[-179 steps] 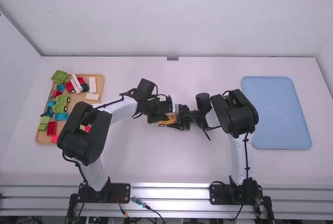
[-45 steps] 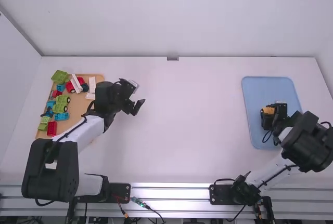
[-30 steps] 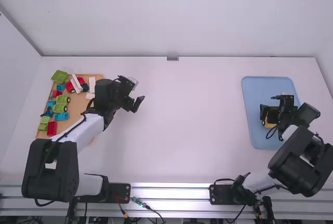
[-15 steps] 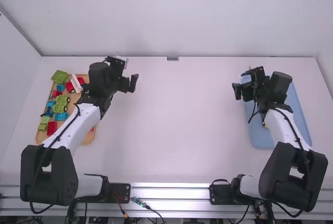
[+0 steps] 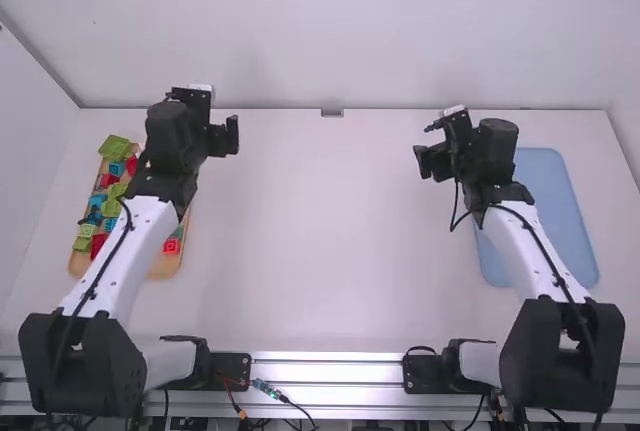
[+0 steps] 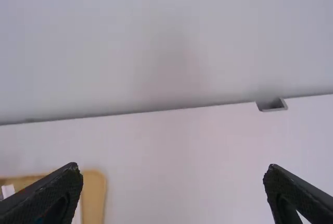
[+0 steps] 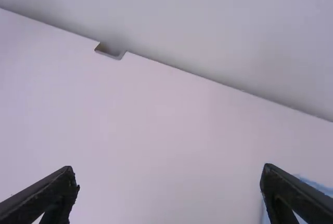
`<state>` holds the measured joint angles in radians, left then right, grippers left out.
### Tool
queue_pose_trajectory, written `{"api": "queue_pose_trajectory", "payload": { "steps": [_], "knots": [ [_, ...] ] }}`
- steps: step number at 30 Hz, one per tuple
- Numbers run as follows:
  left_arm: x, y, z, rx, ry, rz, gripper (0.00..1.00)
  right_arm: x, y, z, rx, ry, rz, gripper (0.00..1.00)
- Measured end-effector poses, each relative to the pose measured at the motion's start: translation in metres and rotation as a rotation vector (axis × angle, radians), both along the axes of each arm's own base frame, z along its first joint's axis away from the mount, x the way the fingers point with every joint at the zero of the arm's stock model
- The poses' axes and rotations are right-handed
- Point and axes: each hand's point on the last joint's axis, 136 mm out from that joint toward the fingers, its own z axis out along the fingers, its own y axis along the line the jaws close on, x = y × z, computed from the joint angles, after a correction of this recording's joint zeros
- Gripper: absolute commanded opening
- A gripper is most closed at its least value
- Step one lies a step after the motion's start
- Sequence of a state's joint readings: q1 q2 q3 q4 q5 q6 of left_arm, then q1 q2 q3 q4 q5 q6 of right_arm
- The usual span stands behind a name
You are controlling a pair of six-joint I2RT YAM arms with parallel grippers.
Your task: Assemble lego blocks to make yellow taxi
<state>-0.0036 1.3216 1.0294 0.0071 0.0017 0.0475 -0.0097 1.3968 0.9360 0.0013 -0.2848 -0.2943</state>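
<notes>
In the high view my left gripper (image 5: 222,131) is raised at the back left, beside the brick tray (image 5: 165,268). Its fingers stand wide apart in the left wrist view, and the left gripper (image 6: 173,195) holds nothing. My right gripper (image 5: 432,149) is at the back, left of the blue tray (image 5: 558,206). In the right wrist view the right gripper (image 7: 169,195) is open too, with nothing between its fingers. Green bricks (image 5: 116,148), a blue brick (image 5: 111,223) and a red brick (image 5: 172,246) lie in the wooden tray. My right forearm hides part of the blue tray.
The white table (image 5: 320,241) lies between both arms. A back wall (image 5: 320,31) rises behind it, with a small metal notch (image 5: 332,112) at the middle of the rear edge. The left forearm covers part of the wooden tray.
The grippers have parted from the orange-yellow piece at mid-table. My right one took it to the blue tray, let go and moved back left and away; my left one moved toward the back left.
</notes>
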Motion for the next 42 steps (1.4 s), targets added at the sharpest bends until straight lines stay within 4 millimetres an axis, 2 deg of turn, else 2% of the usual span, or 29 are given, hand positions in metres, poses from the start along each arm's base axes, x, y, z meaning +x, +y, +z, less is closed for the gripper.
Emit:
{"api": "queue_pose_trajectory", "payload": {
  "steps": [4, 14, 18, 30, 42],
  "knots": [
    [-0.012, 0.000, -0.006, -0.024, 0.008, 0.010, 0.84, -0.012, -0.001, -0.002, 0.012, 0.008, -0.042, 0.83],
    [-0.050, 0.000, -0.019, -0.038, 0.006, 0.015, 0.67, -0.047, -0.026, -0.018, 0.053, 0.037, -0.238, 0.66],
    [-0.070, 0.000, -0.029, -0.038, 0.002, 0.015, 0.58, -0.068, -0.036, -0.027, 0.076, 0.039, -0.323, 0.57],
    [-0.129, 0.000, -0.075, -0.039, -0.002, 0.015, 0.30, -0.129, -0.042, -0.068, 0.097, 0.036, -0.371, 0.28],
    [-0.167, 0.001, -0.128, -0.045, -0.005, 0.018, 0.05, -0.171, -0.043, -0.120, 0.098, 0.035, -0.377, 0.04]
  ]
}}
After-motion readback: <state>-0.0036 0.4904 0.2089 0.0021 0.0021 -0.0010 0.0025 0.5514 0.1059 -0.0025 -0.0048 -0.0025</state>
